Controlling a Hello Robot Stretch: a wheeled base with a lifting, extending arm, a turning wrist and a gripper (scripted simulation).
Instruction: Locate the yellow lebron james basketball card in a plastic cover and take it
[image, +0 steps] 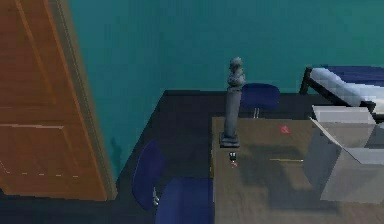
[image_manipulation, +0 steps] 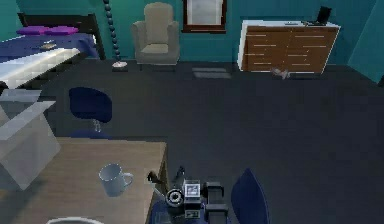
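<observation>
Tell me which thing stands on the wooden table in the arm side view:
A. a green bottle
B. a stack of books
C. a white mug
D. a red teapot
C: a white mug with a handle stands upright on the wooden table, not far from a pale open box.

Door – grained wood; table – matt wood; mug glossy, smooth; armchair cloth.

A home bedroom: bed, dresser, armchair and a desk.
</observation>
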